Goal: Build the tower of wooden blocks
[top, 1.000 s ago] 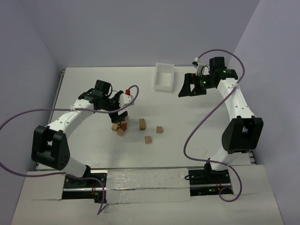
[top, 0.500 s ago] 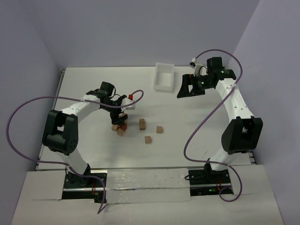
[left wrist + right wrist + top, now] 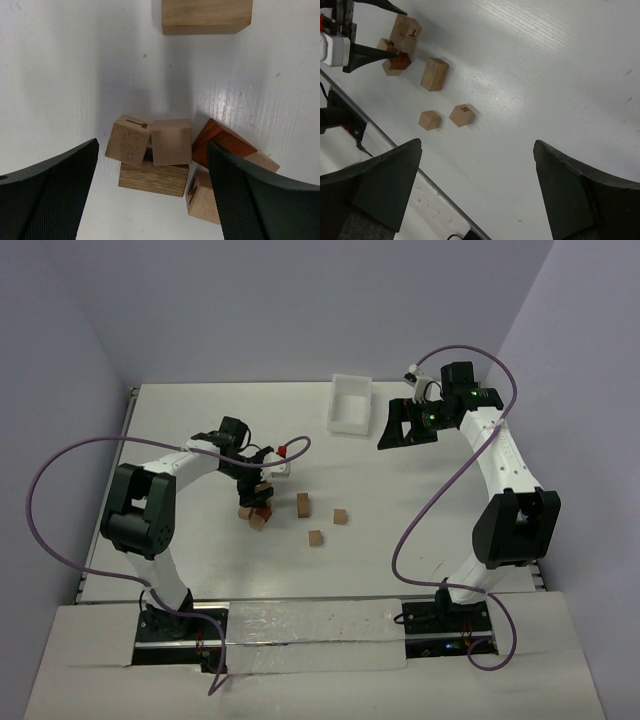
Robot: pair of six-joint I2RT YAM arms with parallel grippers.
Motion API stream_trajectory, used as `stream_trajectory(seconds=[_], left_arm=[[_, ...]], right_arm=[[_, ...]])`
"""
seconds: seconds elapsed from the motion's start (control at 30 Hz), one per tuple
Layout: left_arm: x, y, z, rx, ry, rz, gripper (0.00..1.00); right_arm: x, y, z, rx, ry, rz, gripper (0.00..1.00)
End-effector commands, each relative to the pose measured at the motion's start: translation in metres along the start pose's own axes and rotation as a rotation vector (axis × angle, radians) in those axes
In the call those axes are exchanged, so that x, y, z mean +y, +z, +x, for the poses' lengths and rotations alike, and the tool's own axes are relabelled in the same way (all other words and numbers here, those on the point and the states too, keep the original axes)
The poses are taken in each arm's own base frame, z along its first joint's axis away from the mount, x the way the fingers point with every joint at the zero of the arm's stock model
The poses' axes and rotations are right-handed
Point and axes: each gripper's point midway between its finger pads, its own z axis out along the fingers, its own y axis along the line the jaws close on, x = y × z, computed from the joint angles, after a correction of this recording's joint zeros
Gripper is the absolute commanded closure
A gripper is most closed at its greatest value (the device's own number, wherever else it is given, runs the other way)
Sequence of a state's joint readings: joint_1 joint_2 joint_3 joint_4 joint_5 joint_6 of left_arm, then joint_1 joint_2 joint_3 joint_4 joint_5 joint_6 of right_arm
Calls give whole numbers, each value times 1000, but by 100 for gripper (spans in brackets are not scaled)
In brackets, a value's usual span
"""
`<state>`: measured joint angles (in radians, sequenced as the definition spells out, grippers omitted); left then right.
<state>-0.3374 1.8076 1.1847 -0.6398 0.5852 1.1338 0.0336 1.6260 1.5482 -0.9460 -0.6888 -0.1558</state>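
A small pile of wooden blocks [image 3: 257, 510] lies left of centre. In the left wrist view, two tan cubes [image 3: 129, 140] [image 3: 171, 142] rest on a flat oak piece [image 3: 152, 179]. A reddish-brown block [image 3: 220, 142] and a cube marked M [image 3: 202, 196] lean beside them. My left gripper [image 3: 260, 483] [image 3: 152, 200] is open and hovers right over the pile, one finger on each side, holding nothing. My right gripper [image 3: 400, 428] [image 3: 477, 200] is open and empty, raised at the far right.
A rectangular block [image 3: 303, 504] [image 3: 434, 74] [image 3: 206, 16] and two loose cubes [image 3: 341, 516] [image 3: 316, 538] lie right of the pile. A white tray [image 3: 350, 405] stands at the back, close to my right gripper. Purple cables hang from both arms.
My left arm has folded in toward the centre and its gripper has settled lower over the pile. The right arm has barely shifted.
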Motion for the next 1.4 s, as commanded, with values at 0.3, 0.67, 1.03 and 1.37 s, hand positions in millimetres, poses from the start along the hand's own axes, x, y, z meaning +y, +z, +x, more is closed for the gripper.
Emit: stream_trajectory(seconds=[0.3, 0.67, 1.03, 1.37], left_arm=[[13, -3, -11, -36, 41, -17, 25], [11, -2, -9, -32, 30, -12, 34], [13, -11, -19, -50, 11, -44, 44], [17, -27, -37, -75, 25, -71, 47]], right_arm=[[3, 1, -5, -3, -31, -5, 0], [3, 1, -5, -1, -29, -4, 0], [4, 1, -5, -3, -29, -6, 0], [5, -1, -5, -5, -31, -7, 0]])
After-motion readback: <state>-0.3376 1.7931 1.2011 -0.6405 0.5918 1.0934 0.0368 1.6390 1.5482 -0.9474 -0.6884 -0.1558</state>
